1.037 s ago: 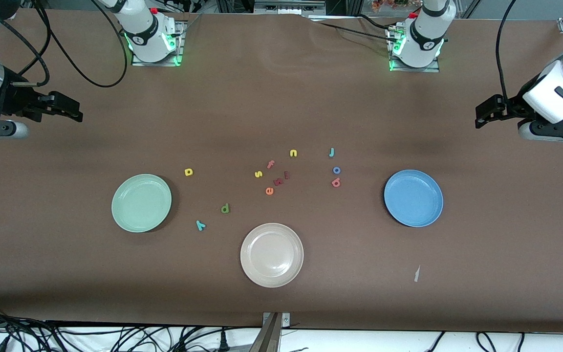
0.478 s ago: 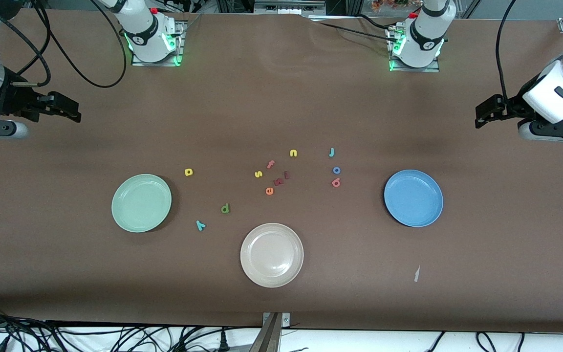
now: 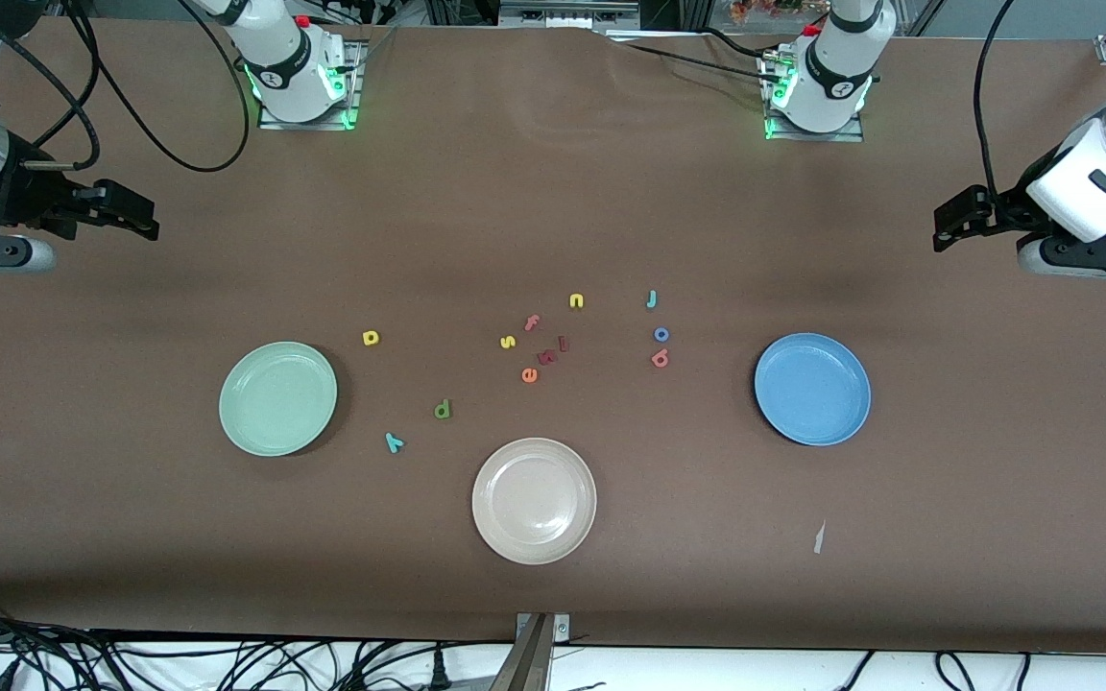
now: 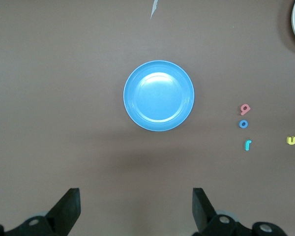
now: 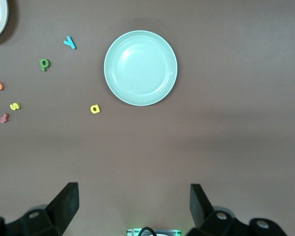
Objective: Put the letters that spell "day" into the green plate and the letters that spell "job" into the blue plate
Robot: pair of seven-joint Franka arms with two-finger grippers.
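Observation:
The green plate [image 3: 277,398] [image 5: 140,68] lies bare toward the right arm's end, with the yellow a [image 3: 371,338] [image 5: 95,109], green p [image 3: 443,410] [image 5: 44,64] and teal y [image 3: 395,442] [image 5: 69,43] beside it on the table. Toward the left arm's end lies the bare blue plate [image 3: 812,389] [image 4: 159,96], and beside it the j [image 3: 652,299] [image 4: 247,144], blue o [image 3: 661,334] [image 4: 243,124] and red-pink b [image 3: 661,358] [image 4: 245,108]. My right gripper [image 3: 148,223] [image 5: 132,204] and left gripper [image 3: 943,228] [image 4: 135,206] hang open and hold nothing, high over the table's two ends.
A beige plate [image 3: 534,500] sits nearest the front camera, mid-table. Mid-table lies a cluster of other letters: yellow n [image 3: 576,300], pink f [image 3: 532,322], yellow s [image 3: 508,342], orange e [image 3: 529,375] and two dark red ones [image 3: 547,357]. A paper scrap [image 3: 819,536] lies nearer the camera than the blue plate.

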